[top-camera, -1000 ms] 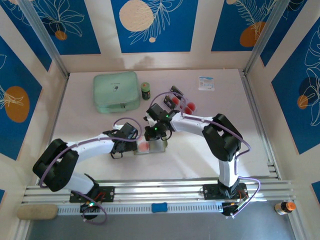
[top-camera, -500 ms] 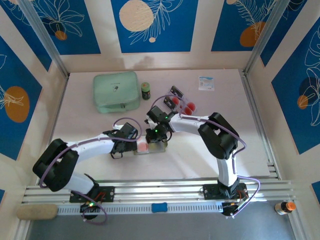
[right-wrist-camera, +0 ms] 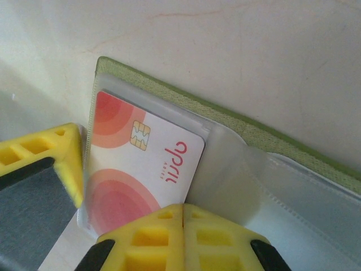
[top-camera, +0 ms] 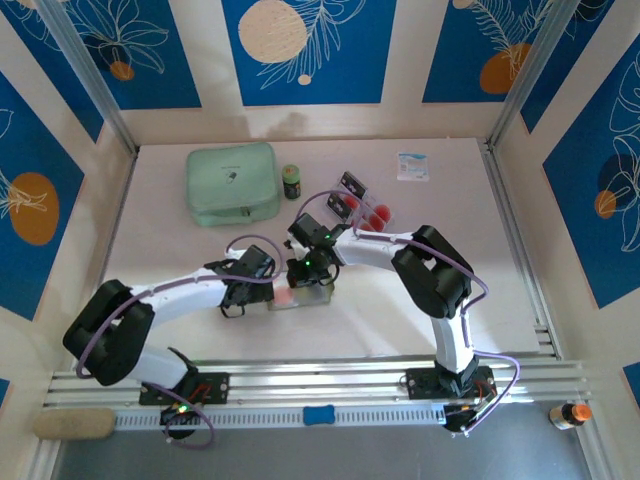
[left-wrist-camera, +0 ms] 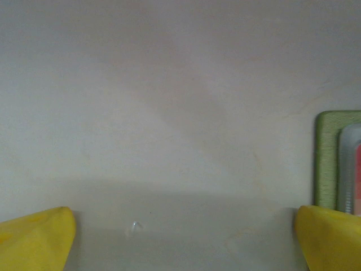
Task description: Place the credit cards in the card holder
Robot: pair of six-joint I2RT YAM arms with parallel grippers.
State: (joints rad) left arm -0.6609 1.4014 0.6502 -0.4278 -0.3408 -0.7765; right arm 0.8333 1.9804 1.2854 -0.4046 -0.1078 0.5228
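The card holder (right-wrist-camera: 169, 95) lies open near the middle of the worktop (top-camera: 160, 240), its long axis running left to right. A credit card (right-wrist-camera: 141, 164) sits in the clear sleeve at its left end, long axis pointing away from the right pincer (right-wrist-camera: 181, 210). That pincer is closed on nothing, tips at the card's near edge. The left pincer (left-wrist-camera: 183, 226) gapes wide and empty beside the holder's left edge.

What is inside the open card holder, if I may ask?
In the card holder, one card with red circles and a chip lies in a clear sleeve; the shut right gripper covers its lower edge.
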